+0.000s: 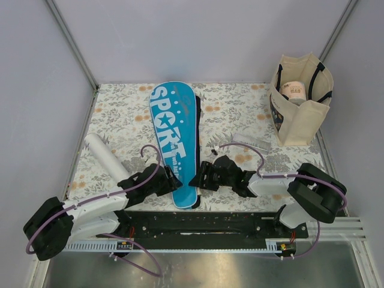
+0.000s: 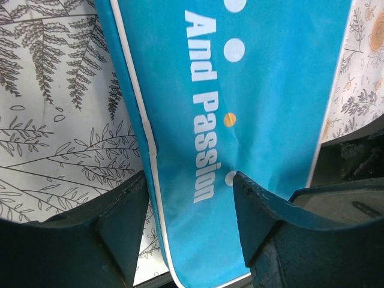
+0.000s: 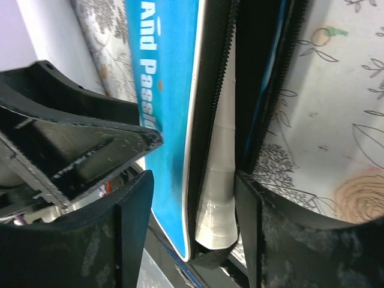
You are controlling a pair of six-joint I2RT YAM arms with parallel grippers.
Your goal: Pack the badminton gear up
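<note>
Blue racket-shaped "SPORT" cover [image 1: 174,141] lay mid floral tabletop [image 1: 234,111], pale walls [image 1: 180,36] behind. Only right wrist view showed its unzipped edge, white handle [image 3: 219,180] inside. Left fingers [image 2: 120,222] and right fingers [image 3: 135,210] stood apart, flanking cover's near end.

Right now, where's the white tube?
In the top view, the white tube lies diagonally on the left of the table, left of the blue cover and just beyond the left arm.

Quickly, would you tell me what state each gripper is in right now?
Left gripper: open, jaws astride the blue cover.
Right gripper: open, holding nothing.
</note>
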